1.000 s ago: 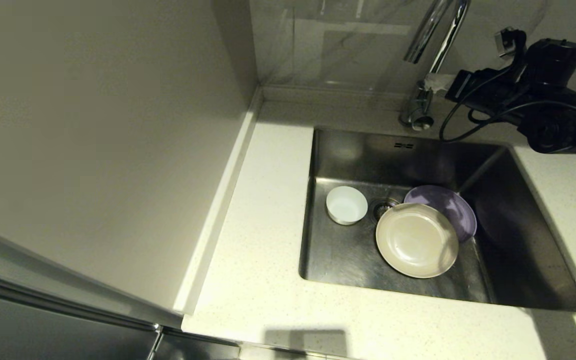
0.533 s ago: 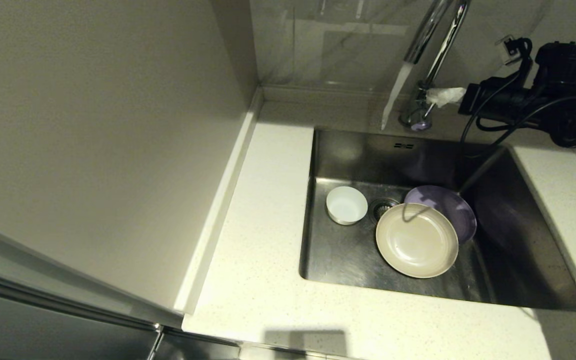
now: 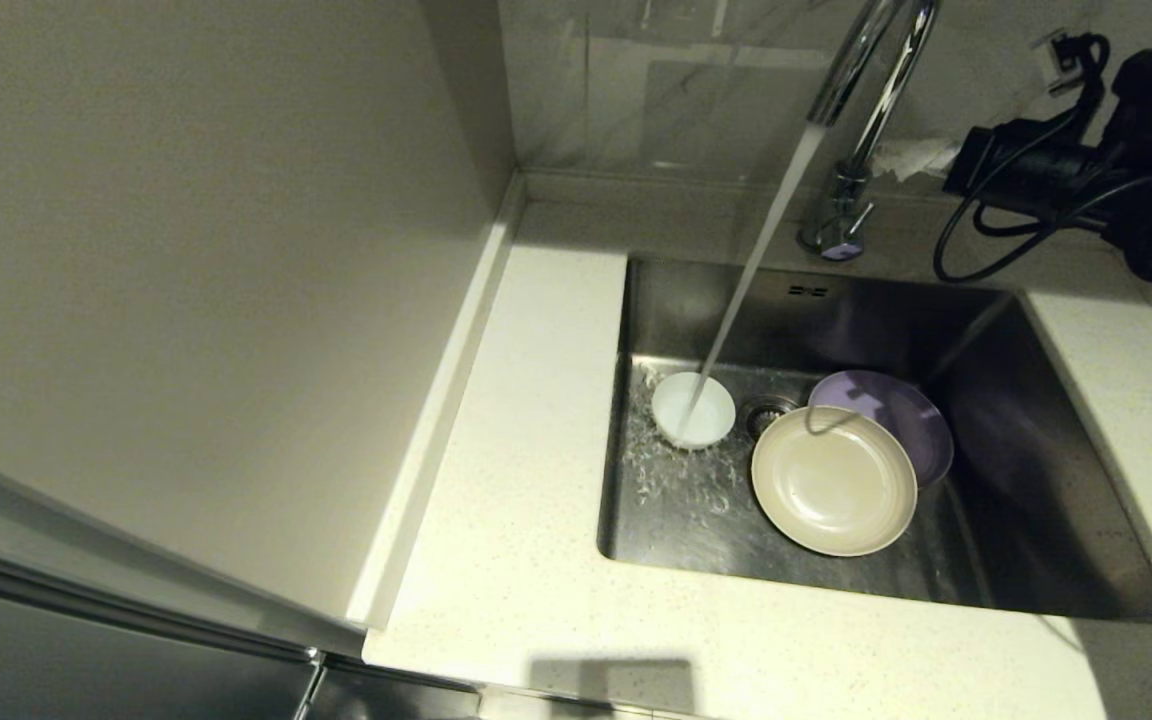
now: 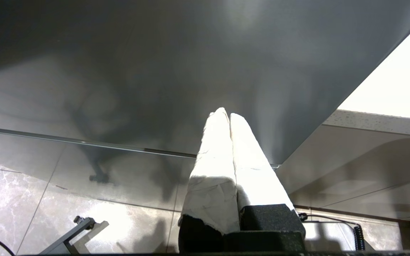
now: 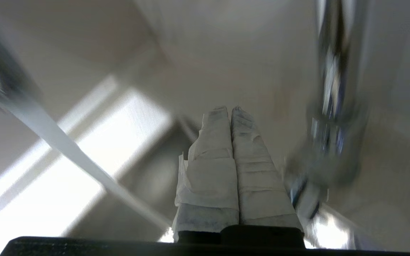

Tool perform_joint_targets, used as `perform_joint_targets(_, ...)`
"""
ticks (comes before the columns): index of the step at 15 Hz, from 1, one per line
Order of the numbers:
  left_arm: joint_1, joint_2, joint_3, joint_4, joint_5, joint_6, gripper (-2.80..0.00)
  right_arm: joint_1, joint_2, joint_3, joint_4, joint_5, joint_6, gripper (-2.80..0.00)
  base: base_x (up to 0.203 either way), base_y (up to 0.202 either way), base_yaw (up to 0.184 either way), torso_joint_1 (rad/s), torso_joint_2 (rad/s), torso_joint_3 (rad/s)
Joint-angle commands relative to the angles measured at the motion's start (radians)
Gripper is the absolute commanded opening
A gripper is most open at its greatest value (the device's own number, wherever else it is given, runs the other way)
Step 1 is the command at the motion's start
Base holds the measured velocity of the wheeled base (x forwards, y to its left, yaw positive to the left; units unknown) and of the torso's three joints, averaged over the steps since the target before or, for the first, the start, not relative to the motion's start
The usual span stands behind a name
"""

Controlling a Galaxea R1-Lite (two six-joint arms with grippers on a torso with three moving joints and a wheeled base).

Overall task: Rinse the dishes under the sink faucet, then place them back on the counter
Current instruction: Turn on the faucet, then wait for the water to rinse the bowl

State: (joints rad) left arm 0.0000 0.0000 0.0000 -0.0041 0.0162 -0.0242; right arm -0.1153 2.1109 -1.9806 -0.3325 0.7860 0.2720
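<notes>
Water (image 3: 751, 270) pours from the chrome faucet (image 3: 834, 222) into the small white bowl (image 3: 693, 408) at the left of the sink (image 3: 1036, 480) floor. The beige plate (image 3: 833, 480) lies right of the drain and overlaps the lilac plate (image 3: 908, 415) behind it. My right gripper (image 3: 894, 158) hovers just right of the faucet stem, shut and holding nothing; its wrist view shows its wrapped fingers (image 5: 212, 142) pressed together beside the blurred faucet (image 5: 329, 106). My left gripper (image 4: 226, 114) is shut and empty, parked low by a cabinet, out of the head view.
The speckled counter (image 3: 516, 480) runs along the left and front of the sink, with a raised rim (image 3: 436, 420) against the side wall. A round drain strainer (image 3: 764, 412) sits between bowl and plates. Splashes spread over the sink floor around the bowl.
The faucet started running; its stream grew until it now hits the white bowl and splashes. My right gripper drew back to the right, away from the faucet.
</notes>
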Motion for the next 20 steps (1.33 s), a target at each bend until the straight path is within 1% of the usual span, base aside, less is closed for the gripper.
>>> perform_joint_targets(1, 0.0, -0.002, 0.0, 0.0, 0.001, 0.0, -2.8, 0.0, -0.05, 0.0, -0.051, -0.028, 0.025, -2.8, 0.0, 0.0, 0.0, 0.0, 0.0, 0.0)
perform_joint_targets(3, 0.0, -0.002, 0.0, 0.0, 0.001, 0.0, -2.8, 0.0, -0.072, 0.001, -0.102, -0.082, -0.003, -2.8, 0.0, 0.0, 0.0, 0.0, 0.0, 0.0)
perform_joint_targets(5, 0.0, -0.002, 0.0, 0.0, 0.001, 0.0, -2.8, -0.003, -0.102, 0.015, -0.093, -0.183, -0.085, -2.8, 0.0, 0.0, 0.0, 0.0, 0.0, 0.0)
perform_joint_targets(6, 0.0, -0.002, 0.0, 0.0, 0.001, 0.0, -2.8, -0.008, -0.132, 0.039, -0.06, -0.247, -0.121, -2.8, 0.0, 0.0, 0.0, 0.0, 0.0, 0.0)
perform_joint_targets(7, 0.0, -0.002, 0.0, 0.0, 0.001, 0.0, -2.8, -0.019, -0.172, 0.074, 0.008, -0.321, -0.168, -2.8, 0.0, 0.0, 0.0, 0.0, 0.0, 0.0)
perform_joint_targets(9, 0.0, -0.002, 0.0, 0.0, 0.001, 0.0, -2.8, -0.033, -0.293, 0.208, 0.176, -0.46, -0.242, -2.8, 0.0, 0.0, 0.0, 0.0, 0.0, 0.0)
perform_joint_targets(10, 0.0, -0.002, 0.0, 0.0, 0.001, 0.0, -2.8, -0.035, -0.371, 0.305, 0.26, -0.506, -0.26, -2.8, 0.0, 0.0, 0.0, 0.0, 0.0, 0.0)
perform_joint_targets(11, 0.0, -0.002, 0.0, 0.0, 0.001, 0.0, -2.8, -0.037, -0.453, 0.427, 0.318, -0.529, -0.27, -2.8, 0.0, 0.0, 0.0, 0.0, 0.0, 0.0)
perform_joint_targets(13, 0.0, -0.002, 0.0, 0.0, 0.001, 0.0, -2.8, -0.035, -0.67, 0.727, 0.378, -0.555, -0.288, -2.8, 0.0, 0.0, 0.0, 0.0, 0.0, 0.0)
perform_joint_targets(14, 0.0, -0.002, 0.0, 0.0, 0.001, 0.0, -2.8, -0.031, -0.789, 0.872, 0.388, -0.562, -0.298, -2.8, 0.0, 0.0, 0.0, 0.0, 0.0, 0.0)
perform_joint_targets(16, 0.0, -0.002, 0.0, 0.0, 0.001, 0.0, -2.8, -0.023, -1.031, 1.151, 0.368, -0.573, -0.313, -2.8, 0.0, 0.0, 0.0, 0.0, 0.0, 0.0)
perform_joint_targets(17, 0.0, -0.002, 0.0, 0.0, 0.001, 0.0, -2.8, -0.02, -1.156, 1.287, 0.336, -0.578, -0.319, -2.8, 0.0, 0.0, 0.0, 0.0, 0.0, 0.0)
perform_joint_targets(20, 0.0, -0.002, 0.0, 0.0, 0.001, 0.0, -2.8, -0.014, -1.5, 1.611, 0.237, -0.591, -0.353, -2.8, 0.0, 0.0, 0.0, 0.0, 0.0, 0.0)
